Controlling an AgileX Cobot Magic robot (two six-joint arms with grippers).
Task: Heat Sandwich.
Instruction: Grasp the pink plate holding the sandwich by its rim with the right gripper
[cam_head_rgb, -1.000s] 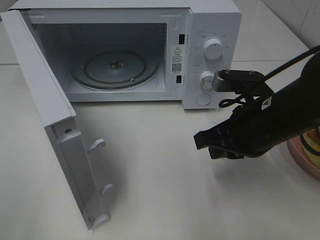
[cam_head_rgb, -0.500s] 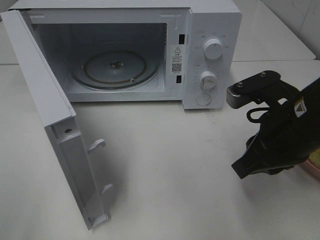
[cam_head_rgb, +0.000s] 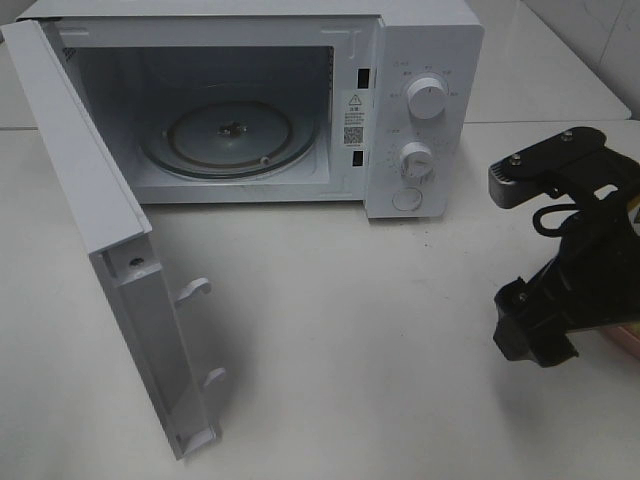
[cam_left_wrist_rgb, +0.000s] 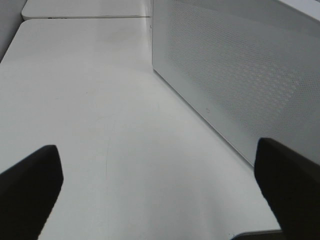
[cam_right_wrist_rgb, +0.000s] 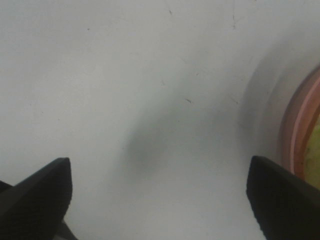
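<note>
The white microwave (cam_head_rgb: 425, 60) stands at the back with its door (cam_head_rgb: 90, 190) swung wide open to the left and the glass turntable (cam_head_rgb: 230, 135) bare. My right gripper (cam_head_rgb: 533, 340) is open and empty, pointing down at the table by the right edge, just left of the pink plate (cam_head_rgb: 630, 342). In the right wrist view the gripper (cam_right_wrist_rgb: 160, 200) is spread wide, with the plate rim (cam_right_wrist_rgb: 297, 145) at one side. Only a yellow-green sliver of the sandwich (cam_right_wrist_rgb: 316, 160) shows on it. My left gripper (cam_left_wrist_rgb: 160, 200) is open and empty over bare table.
The white table (cam_head_rgb: 350, 330) spreads out in front of the microwave. The open door juts forward at the left with its latch hooks (cam_head_rgb: 195, 290). A white perforated microwave panel (cam_left_wrist_rgb: 240, 75) stands beside the left gripper. A tiled wall (cam_head_rgb: 590, 30) is at the back right.
My right arm has swung from the middle of the table to the right, and the gripper has tipped down next to the pink plate. The microwave and door have not moved.
</note>
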